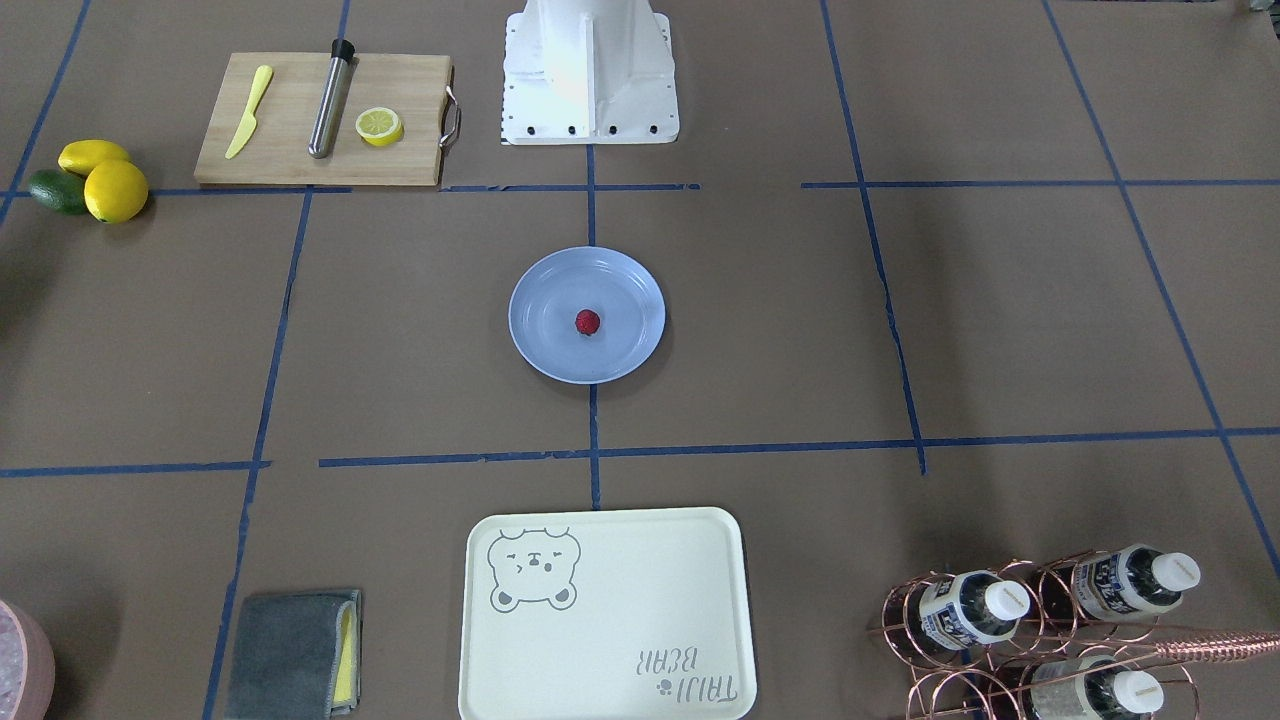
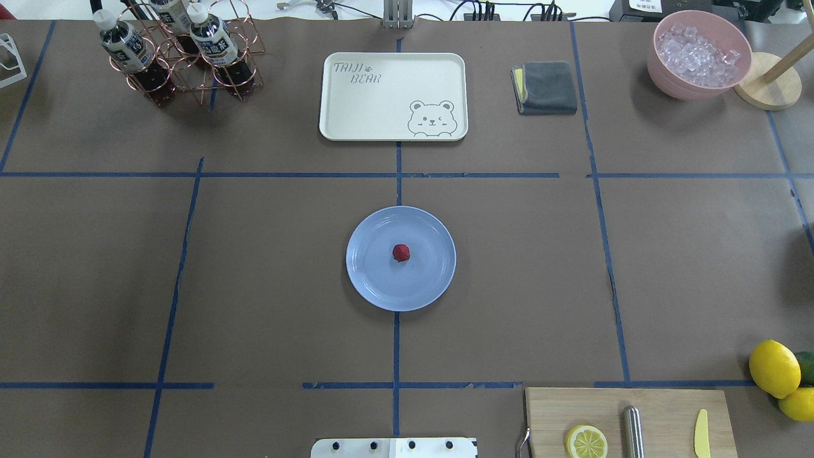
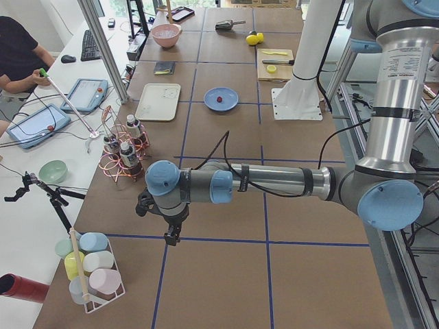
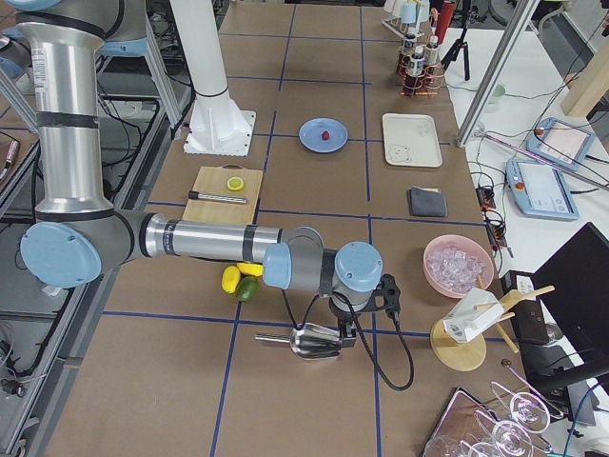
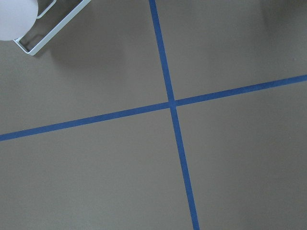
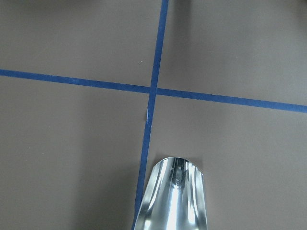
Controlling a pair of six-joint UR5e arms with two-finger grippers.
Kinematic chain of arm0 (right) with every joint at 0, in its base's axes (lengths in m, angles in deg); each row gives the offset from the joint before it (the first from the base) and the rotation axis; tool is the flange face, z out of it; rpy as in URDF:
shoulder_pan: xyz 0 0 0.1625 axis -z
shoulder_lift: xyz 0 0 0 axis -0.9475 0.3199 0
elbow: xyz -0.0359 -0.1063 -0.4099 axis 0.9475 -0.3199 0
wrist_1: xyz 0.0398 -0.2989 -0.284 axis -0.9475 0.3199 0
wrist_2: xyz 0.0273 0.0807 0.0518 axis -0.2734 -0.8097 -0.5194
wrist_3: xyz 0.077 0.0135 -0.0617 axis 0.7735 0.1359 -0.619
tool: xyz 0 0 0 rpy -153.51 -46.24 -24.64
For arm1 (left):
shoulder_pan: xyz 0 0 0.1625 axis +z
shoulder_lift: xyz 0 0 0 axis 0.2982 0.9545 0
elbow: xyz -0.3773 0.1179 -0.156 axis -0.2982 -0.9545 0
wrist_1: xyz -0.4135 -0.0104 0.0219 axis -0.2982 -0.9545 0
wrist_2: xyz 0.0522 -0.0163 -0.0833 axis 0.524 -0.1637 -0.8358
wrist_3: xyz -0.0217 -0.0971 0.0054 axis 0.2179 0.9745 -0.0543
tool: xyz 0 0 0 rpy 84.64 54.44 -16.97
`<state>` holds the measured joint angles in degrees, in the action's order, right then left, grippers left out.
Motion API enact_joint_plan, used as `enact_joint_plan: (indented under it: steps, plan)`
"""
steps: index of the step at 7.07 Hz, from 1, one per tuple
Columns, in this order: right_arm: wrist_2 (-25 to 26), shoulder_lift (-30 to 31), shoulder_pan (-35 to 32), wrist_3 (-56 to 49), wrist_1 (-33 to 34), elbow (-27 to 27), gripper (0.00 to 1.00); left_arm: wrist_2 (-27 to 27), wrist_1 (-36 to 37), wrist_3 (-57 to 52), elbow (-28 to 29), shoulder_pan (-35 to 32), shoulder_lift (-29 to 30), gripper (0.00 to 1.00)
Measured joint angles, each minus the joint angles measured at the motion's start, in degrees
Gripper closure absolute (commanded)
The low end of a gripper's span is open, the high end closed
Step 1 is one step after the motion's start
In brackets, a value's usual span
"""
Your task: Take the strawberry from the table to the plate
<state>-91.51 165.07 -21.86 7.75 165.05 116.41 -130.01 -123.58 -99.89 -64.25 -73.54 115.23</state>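
Note:
The small dark red strawberry (image 1: 587,321) (image 2: 400,252) rests near the middle of the pale blue plate (image 1: 545,335) (image 2: 372,280), which sits at the centre of the brown table (image 1: 900,330). Both arms are far from it. My left gripper (image 3: 169,238) hangs over the table's left end, and only the left side view shows it. My right gripper (image 4: 350,335) hangs over the right end, just above a metal scoop (image 6: 173,196). Neither wrist view shows fingers, so I cannot tell whether either gripper is open or shut.
A cream bear tray (image 2: 393,95) and a grey cloth (image 2: 545,88) lie beyond the plate. A bottle rack (image 2: 175,54) and a pink ice bowl (image 2: 698,54) stand at the far corners. A cutting board (image 2: 626,420) and lemons (image 2: 774,369) are near right. A person sits at a side desk.

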Motion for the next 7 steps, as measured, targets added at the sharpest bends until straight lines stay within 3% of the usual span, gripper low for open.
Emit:
enact_joint_plan:
  steps: [7]
  plan:
    - [-0.5,-0.1,-0.3,0.8,-1.1,0.0,0.0,0.2,0.0,0.2,0.3,0.0,-0.1,0.0]
